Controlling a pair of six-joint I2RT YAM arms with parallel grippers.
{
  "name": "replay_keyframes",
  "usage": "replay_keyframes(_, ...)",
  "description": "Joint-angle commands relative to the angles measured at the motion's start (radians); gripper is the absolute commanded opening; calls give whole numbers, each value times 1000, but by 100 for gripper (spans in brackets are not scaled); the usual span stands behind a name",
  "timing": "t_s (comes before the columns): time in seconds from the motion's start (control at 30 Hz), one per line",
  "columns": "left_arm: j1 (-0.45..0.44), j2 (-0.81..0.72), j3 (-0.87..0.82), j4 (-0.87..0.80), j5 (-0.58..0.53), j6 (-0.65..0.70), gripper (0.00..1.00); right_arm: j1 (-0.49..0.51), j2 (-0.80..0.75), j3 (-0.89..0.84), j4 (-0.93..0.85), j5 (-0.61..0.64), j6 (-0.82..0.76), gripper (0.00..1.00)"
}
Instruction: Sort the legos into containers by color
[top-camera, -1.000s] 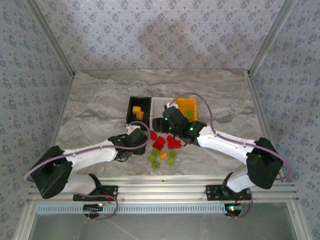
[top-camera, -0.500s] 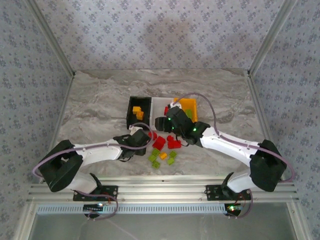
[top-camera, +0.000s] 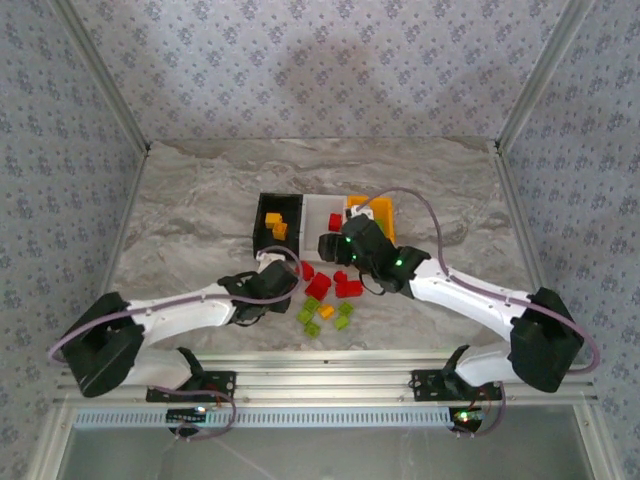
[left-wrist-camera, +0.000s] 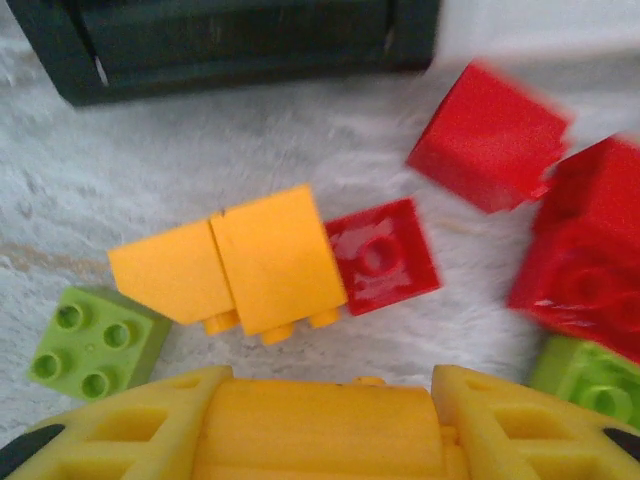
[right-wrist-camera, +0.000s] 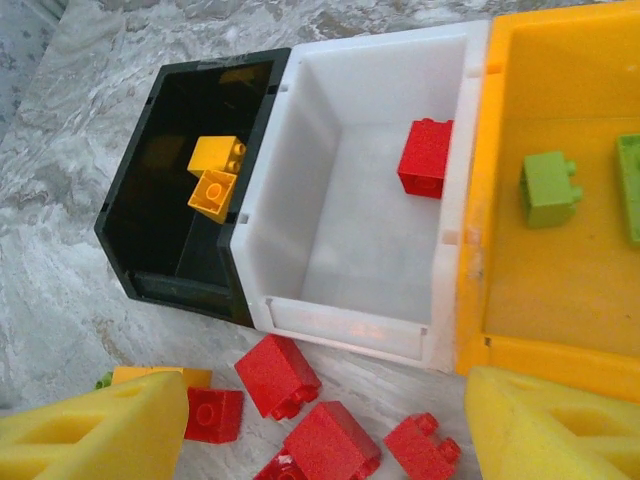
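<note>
The left bin (right-wrist-camera: 175, 280), middle bin (right-wrist-camera: 350, 240) and right bin (right-wrist-camera: 560, 280) were set touching in a row at mid-table (top-camera: 200, 200). Two touching bricks (right-wrist-camera: 216, 172) lay in the left bin, a single brick (right-wrist-camera: 425, 157) against the middle bin's right wall, and two separate bricks (right-wrist-camera: 549, 188) in the right bin. The loose bricks (top-camera: 325, 295) were scattered just before the bins, toward the arm bases. In the left wrist view, two abutting bricks (left-wrist-camera: 235, 265) were touched on the right by a flat brick (left-wrist-camera: 382, 255).

The legos (top-camera: 318, 287) are all shiny hard plastic, and the small red brick (left-wrist-camera: 380, 258) is properly glossy. White bin (right-wrist-camera: 350, 230) and black bin (right-wrist-camera: 150, 200) look like smooth moulded plastic. Worktop (top-camera: 200, 210) is matt and marble-look, and the rail (top-camera: 330, 375) along its near edge is bare metal.
</note>
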Motion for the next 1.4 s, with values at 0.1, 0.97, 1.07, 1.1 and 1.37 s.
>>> replay_keyframes(0.1,106,20,204,-19,20,78,44,-23,-99,-81,-30,47,43,75)
replay_keyframes(0.97,332,365,594,43,193,77,86,-11,-259,-239,-126,-2,98,79)
replay_keyframes(1.07,310,236,535,71,230,60,93,3,-228,-258,-115,-16,110,79)
replay_keyframes(1.1,298,193,510,81,232,57,99,9,-214,-260,-116,-17,114,79)
replay_keyframes(1.37,118,-142,223,78,162,23,99,77,-92,-261,-85,-21,129,79)
